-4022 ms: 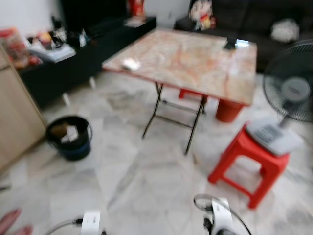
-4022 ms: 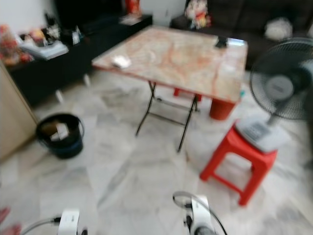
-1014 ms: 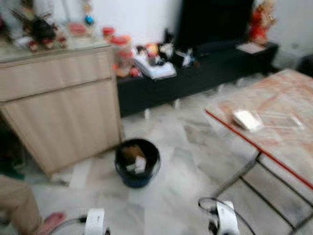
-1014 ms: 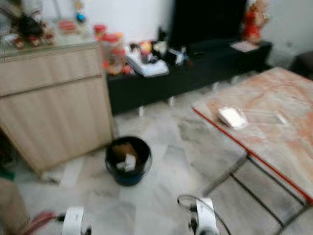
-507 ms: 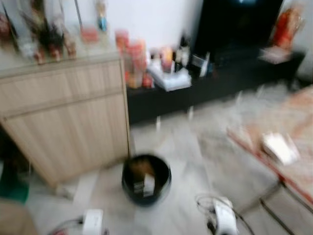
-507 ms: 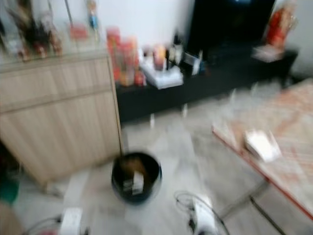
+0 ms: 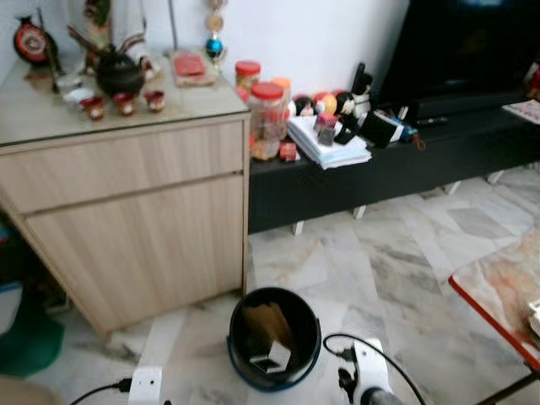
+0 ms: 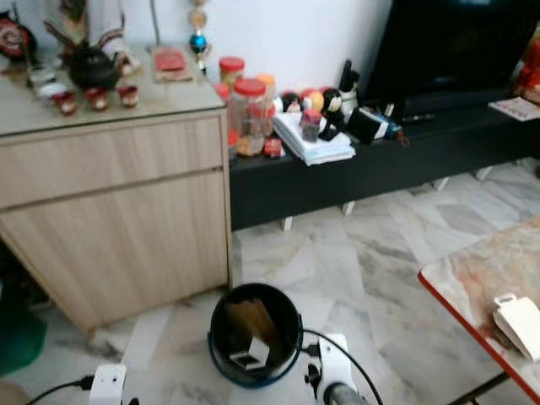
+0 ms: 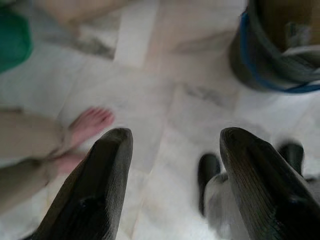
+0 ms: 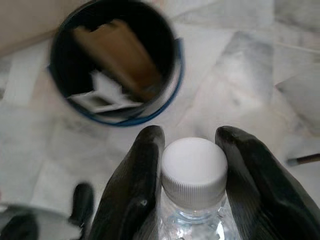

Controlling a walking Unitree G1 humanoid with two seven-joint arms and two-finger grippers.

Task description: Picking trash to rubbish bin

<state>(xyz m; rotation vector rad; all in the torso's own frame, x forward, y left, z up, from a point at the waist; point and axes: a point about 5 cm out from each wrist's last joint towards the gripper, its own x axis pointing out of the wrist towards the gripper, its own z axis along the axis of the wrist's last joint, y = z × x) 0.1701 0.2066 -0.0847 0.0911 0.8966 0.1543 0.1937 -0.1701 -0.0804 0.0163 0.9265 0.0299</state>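
Since half a second ago our head views have swung left and sharpened: the bin now sits low in the middle, right at our feet, and the table has slid off to the right edge, with just its red-rimmed marbled corner left.

Our right gripper is clamped on a bottle, the two black fingers pressed to either side of its ribbed white cap; the clear plastic neck shows just below. The bin lies ahead of and below that gripper, close by but not under it. It is a round black bucket with a blue rim, holding a brown cardboard piece leaning upright and a small white carton.

Our left gripper hangs with its fingers well apart and nothing between them, over the pale veined marble floor. A person's bare foot rests on the floor beyond one finger, and the bin's wall stands beyond the other.

Farther off, past the bin, stand a light wood-grain cabinet with a glass top and a low black bench.
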